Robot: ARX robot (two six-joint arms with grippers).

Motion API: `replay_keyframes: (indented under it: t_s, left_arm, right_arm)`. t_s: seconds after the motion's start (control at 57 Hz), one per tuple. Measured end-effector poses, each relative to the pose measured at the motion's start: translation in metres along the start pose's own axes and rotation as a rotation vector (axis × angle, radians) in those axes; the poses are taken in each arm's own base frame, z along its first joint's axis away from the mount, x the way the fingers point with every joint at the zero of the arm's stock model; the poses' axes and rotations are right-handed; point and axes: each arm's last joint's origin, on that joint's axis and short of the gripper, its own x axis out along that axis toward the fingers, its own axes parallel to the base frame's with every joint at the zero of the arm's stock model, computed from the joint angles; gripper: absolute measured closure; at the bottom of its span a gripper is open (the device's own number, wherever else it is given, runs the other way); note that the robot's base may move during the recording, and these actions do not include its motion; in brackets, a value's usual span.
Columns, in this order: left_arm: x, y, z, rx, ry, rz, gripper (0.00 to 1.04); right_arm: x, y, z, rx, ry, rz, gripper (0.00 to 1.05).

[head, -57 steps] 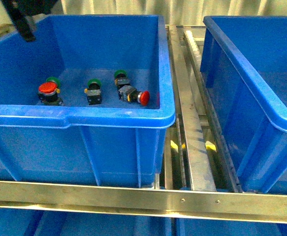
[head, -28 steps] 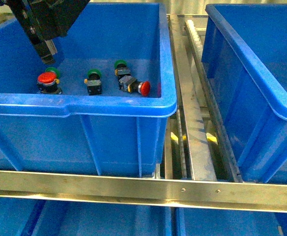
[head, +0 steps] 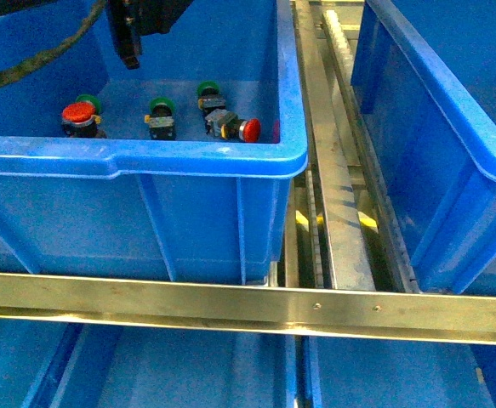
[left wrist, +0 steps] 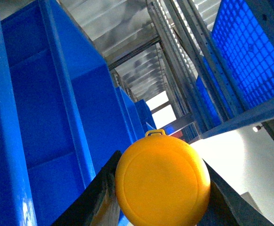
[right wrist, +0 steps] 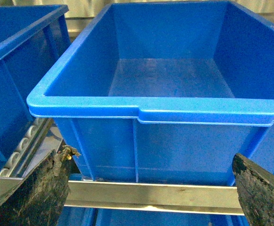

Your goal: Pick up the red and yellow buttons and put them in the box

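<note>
Left wrist view: the left gripper (left wrist: 161, 207) is clamped on the yellow button (left wrist: 162, 183). Its round cap fills the gap between the 2 black fingers (left wrist: 92, 200), and blue bin walls and metal racking show behind it.

In the front view the left arm (head: 145, 21) hangs over the rear of the left blue bin (head: 188, 161), with a black cable (head: 35, 59) trailing toward the bin's left side. The yellow button itself is hidden there. On the bin floor lie 2 red buttons. 1 red button (head: 76, 113) stands upright near the left wall, just in front of a green button (head: 88, 102). The other red button (head: 249, 129) lies on its side near the right wall, cap pointing right. 2 more green buttons (head: 162, 106) sit between them. A roller track (head: 337, 170) separates this bin from the right blue bin (head: 435, 136).

In the right wrist view the right gripper (right wrist: 151, 195) has its fingers (right wrist: 35, 193) wide apart, holding nothing, facing the right blue bin's front wall above a metal rail (right wrist: 151, 192).
</note>
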Motion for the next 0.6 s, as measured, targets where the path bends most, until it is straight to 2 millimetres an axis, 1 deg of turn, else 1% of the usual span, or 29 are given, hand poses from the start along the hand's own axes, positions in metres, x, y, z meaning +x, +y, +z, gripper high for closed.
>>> replay_keyframes:
  t_s: [0.053,0.088,0.14,0.193,0.333,0.351,0.368,0.386,0.404,0.421,0.439,0.456,0.491,0.561,0.596]
  left_arm:
    - [0.012,0.001,0.000,0.007,0.018,-0.001,0.72]
    - [0.021,-0.002,-0.001,0.014,0.039,-0.008,0.72]
    - [0.027,-0.006,-0.003,0.022,0.058,-0.016,0.72]
    - [0.037,-0.013,-0.006,0.034,0.078,-0.037,0.72]
    - [0.047,-0.024,-0.010,0.052,0.100,-0.062,0.72]
    - [0.048,-0.024,-0.010,0.052,0.101,-0.061,0.72]
    - [0.048,-0.024,-0.011,0.052,0.104,-0.059,0.72]
    - [0.048,-0.024,-0.011,0.052,0.106,-0.057,0.72]
    - [0.048,-0.024,-0.012,0.051,0.110,-0.056,0.72]
    - [0.048,-0.024,-0.012,0.051,0.114,-0.055,0.72]
    - [0.048,-0.024,-0.012,0.050,0.114,-0.053,0.72]
    - [0.048,-0.025,-0.012,0.053,0.111,-0.051,0.72]
    - [0.048,-0.025,-0.012,0.055,0.113,-0.050,0.72]
    - [0.048,-0.028,-0.012,0.063,0.115,-0.052,0.72]
    - [0.049,-0.031,-0.012,0.071,0.117,-0.060,0.72]
  right_arm:
    - [0.000,0.000,0.000,0.000,0.000,0.000,0.06]
    - [0.000,0.000,0.000,0.000,0.000,0.000,0.06]
    - [0.000,0.000,0.000,0.000,0.000,0.000,0.06]
    - [0.000,0.000,0.000,0.000,0.000,0.000,0.06]
    - [0.000,0.000,0.000,0.000,0.000,-0.002,0.06]
    - [0.001,0.000,0.000,0.006,-0.009,-0.032,0.06]
    - [0.003,-0.001,0.002,0.021,-0.045,-0.108,0.06]
    - [0.004,-0.001,0.004,0.023,-0.059,-0.129,0.06]
    - [0.006,-0.003,0.009,0.059,-0.107,-0.207,0.06]
    - [0.007,-0.004,0.011,0.076,-0.129,-0.237,0.06]
    - [0.009,-0.006,0.016,0.104,-0.170,-0.294,0.06]
    - [0.010,-0.007,0.017,0.110,-0.169,-0.311,0.06]
    - [0.015,-0.015,0.023,0.179,-0.237,-0.391,0.06]
    - [0.027,-0.028,0.029,0.279,-0.253,-0.431,0.06]
    - [0.036,-0.039,0.035,0.371,-0.242,-0.444,0.06]
